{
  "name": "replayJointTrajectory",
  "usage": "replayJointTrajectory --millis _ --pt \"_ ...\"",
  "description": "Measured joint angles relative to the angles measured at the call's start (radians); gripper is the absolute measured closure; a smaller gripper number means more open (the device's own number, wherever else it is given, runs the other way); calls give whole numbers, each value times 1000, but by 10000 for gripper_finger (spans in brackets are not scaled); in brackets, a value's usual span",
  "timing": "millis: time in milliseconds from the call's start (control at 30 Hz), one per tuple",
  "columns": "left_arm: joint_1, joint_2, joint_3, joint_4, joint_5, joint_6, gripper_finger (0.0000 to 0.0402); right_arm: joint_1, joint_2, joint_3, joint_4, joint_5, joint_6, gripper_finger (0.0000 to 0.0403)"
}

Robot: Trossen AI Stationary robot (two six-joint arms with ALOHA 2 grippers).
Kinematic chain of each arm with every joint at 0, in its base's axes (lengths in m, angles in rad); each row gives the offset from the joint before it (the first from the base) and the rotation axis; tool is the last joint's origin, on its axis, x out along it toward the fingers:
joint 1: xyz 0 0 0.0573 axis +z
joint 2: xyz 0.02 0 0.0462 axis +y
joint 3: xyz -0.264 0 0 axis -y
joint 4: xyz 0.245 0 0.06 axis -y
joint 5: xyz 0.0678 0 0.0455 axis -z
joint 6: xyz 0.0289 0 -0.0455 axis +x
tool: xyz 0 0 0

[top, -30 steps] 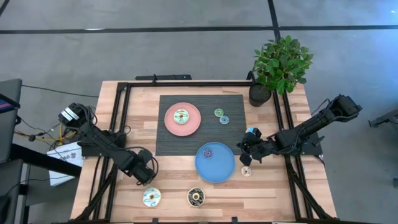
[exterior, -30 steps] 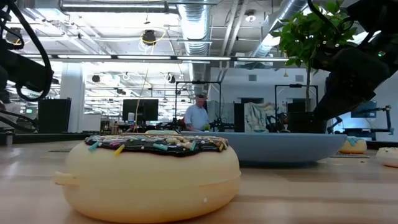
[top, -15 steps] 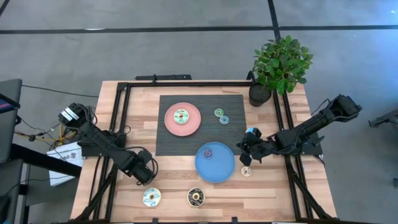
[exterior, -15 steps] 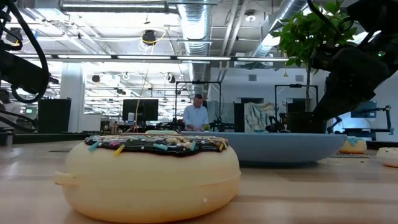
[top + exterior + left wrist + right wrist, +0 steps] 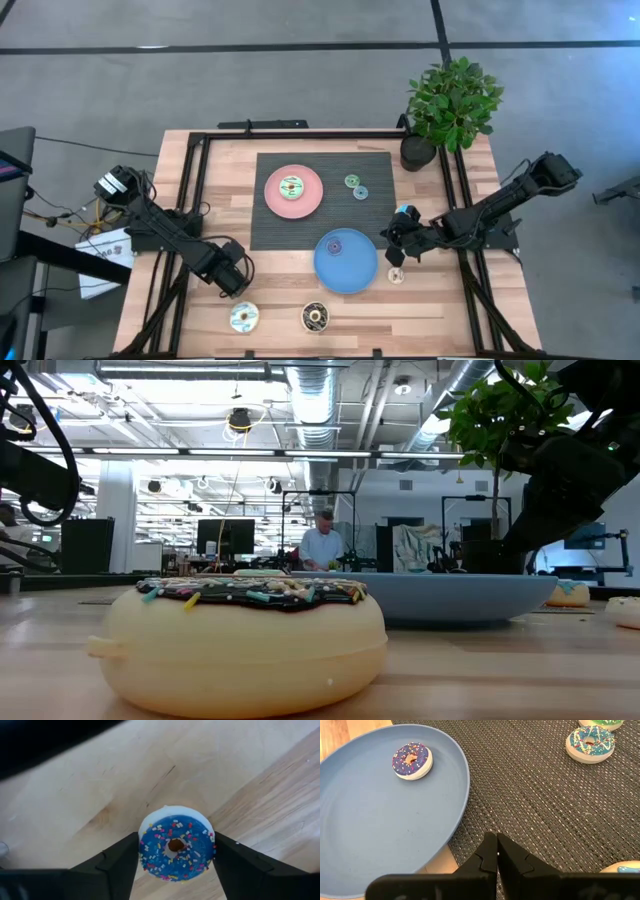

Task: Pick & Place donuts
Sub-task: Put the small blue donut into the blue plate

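While the left gripper (image 5: 176, 862) straddles the blue donut (image 5: 176, 845) near the table's front edge, fingers wide either side, grasp pending: next, close and lift. Right gripper (image 5: 495, 851) pinched empty beside the blue plate (image 5: 380, 850).

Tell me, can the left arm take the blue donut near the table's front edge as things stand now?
Probably yes: the left gripper is right above the blue donut, its open fingers straddle it, and nothing lies between.
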Motion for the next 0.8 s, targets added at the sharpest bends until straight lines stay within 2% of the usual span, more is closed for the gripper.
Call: replayJointTrajectory --millis 267,400,567,700,800 --pt "23 -1 1 0 -9 23 182 0 0 0 0 0 0 401" --pt "81 -1 33 -6 -53 117 182 0 0 0 13 0 0 401" --pt "175 -2 149 -34 -179 333 182 0 0 0 16 0 0 401" --pt "251 -2 281 -18 -254 573 182 0 0 0 16 0 0 401" --pt "297 -2 371 57 -291 782 182 0 0 0 16 0 0 401"
